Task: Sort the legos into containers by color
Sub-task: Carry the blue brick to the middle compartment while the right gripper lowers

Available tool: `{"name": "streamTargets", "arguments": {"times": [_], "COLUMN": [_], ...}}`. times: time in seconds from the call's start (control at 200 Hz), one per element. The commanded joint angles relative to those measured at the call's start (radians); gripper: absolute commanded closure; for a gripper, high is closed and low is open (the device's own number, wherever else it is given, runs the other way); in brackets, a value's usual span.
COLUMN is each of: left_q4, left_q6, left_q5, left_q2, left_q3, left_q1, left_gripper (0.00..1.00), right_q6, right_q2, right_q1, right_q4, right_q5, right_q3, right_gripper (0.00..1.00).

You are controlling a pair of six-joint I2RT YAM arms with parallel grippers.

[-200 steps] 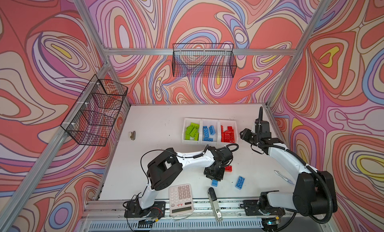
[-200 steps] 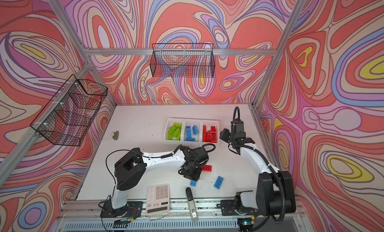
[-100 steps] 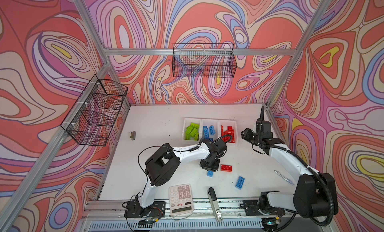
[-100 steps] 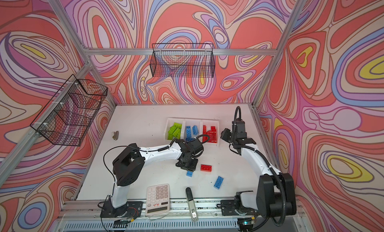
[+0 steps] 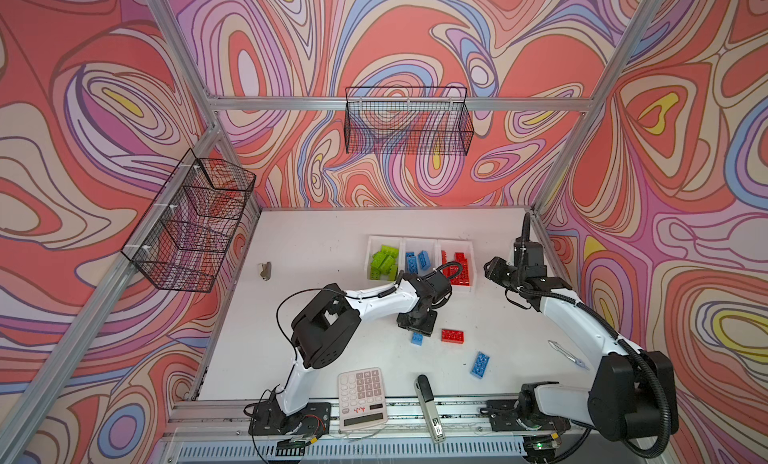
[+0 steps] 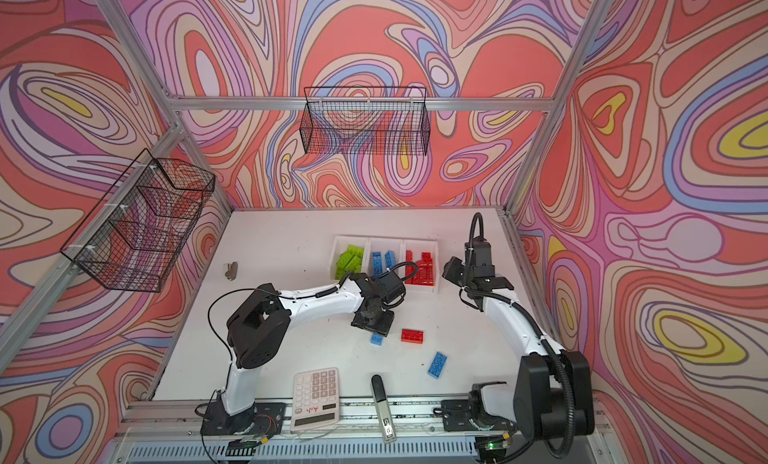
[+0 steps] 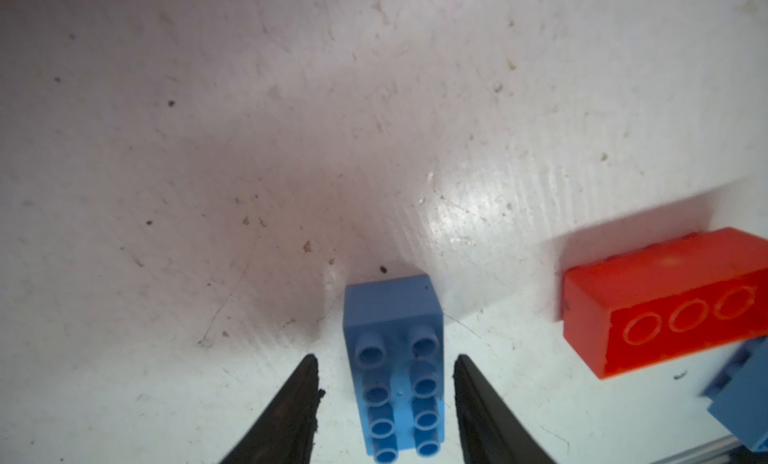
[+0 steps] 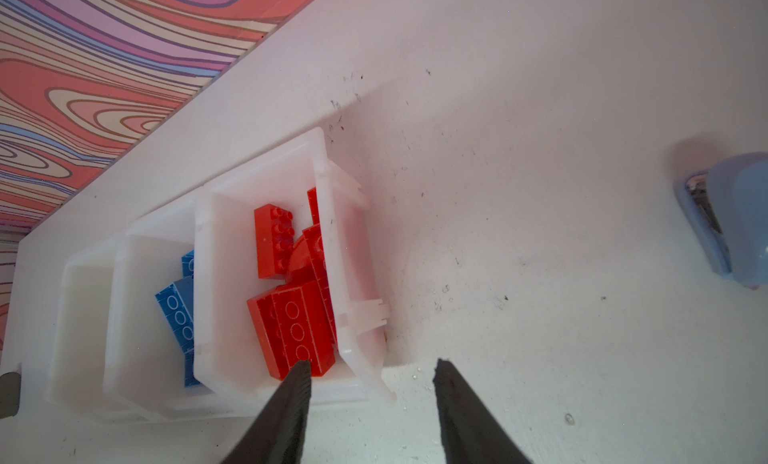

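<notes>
Blue lego [image 7: 395, 370], studs showing, lies between the left gripper's [image 7: 384, 358] spread fingers, untouched by either. Right gripper [image 8: 372, 361] hangs parted and empty near the containers [image 8: 349, 250].

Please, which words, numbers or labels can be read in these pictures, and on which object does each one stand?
No text is readable with certainty.
calculator: key figures too small to read; red mark below the keys, not legible.
stapler: small label near its end, too blurred to read.
</notes>
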Motion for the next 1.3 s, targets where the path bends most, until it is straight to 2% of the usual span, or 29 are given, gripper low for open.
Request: {"name": "streamTargets", "arguments": {"times": [0.0, 0.075, 0.295, 0.501, 0.651, 0.801, 0.956, 1.072, 1.152, 1.252, 1.292], "left_q4": [-0.009, -0.006, -0.022, -0.102, -0.095, -0.080, -0.050, -0.049, -0.040, -0.020, -0.015], "left_q6": [0.009, 0.011, 0.034, 0.126, 0.196, 0.263, 0.280, 0.291, 0.294, 0.301, 0.304], "left_q5": [-0.026, -0.026, -0.059, -0.122, -0.128, -0.135, -0.101, -0.086, -0.084, -0.085, -0.086], "left_q2": [0.023, 0.023, 0.004, -0.039, -0.018, 0.089, 0.221, 0.301, 0.321, 0.312, 0.304], "left_q3": [-0.022, -0.027, 0.007, 0.198, 0.338, 0.497, 0.648, 0.732, 0.755, 0.753, 0.749], "left_q1": [-0.004, -0.005, 0.007, 0.060, 0.128, 0.193, 0.245, 0.271, 0.283, 0.290, 0.291], "left_gripper": [0.56, 0.61, 0.69, 0.71, 0.72, 0.72, 0.70, 0.63, 0.50, 0.24, 0.18], "right_q6": [-0.008, -0.021, -0.022, -0.047, -0.068, -0.059, -0.040, -0.030, -0.014, 0.030, 0.049], "right_q2": [-0.021, -0.018, -0.037, -0.056, -0.067, -0.104, -0.127, -0.144, -0.166, -0.174, -0.172], "right_q1": [-0.005, -0.005, -0.005, -0.005, 0.008, 0.083, 0.213, 0.294, 0.350, 0.404, 0.421], "right_q4": [-0.024, -0.042, -0.068, -0.109, -0.148, -0.193, -0.244, -0.298, -0.324, -0.364, -0.374], "right_q5": [0.017, 0.013, -0.003, -0.042, -0.090, -0.083, -0.055, -0.049, -0.027, 0.025, 0.046], "right_q3": [-0.011, -0.012, -0.053, -0.079, -0.105, -0.130, -0.132, -0.133, -0.139, -0.135, -0.132], "right_gripper": [0.48, 0.49, 0.49, 0.49, 0.47, 0.44, 0.42, 0.41, 0.39, 0.35, 0.33]}}
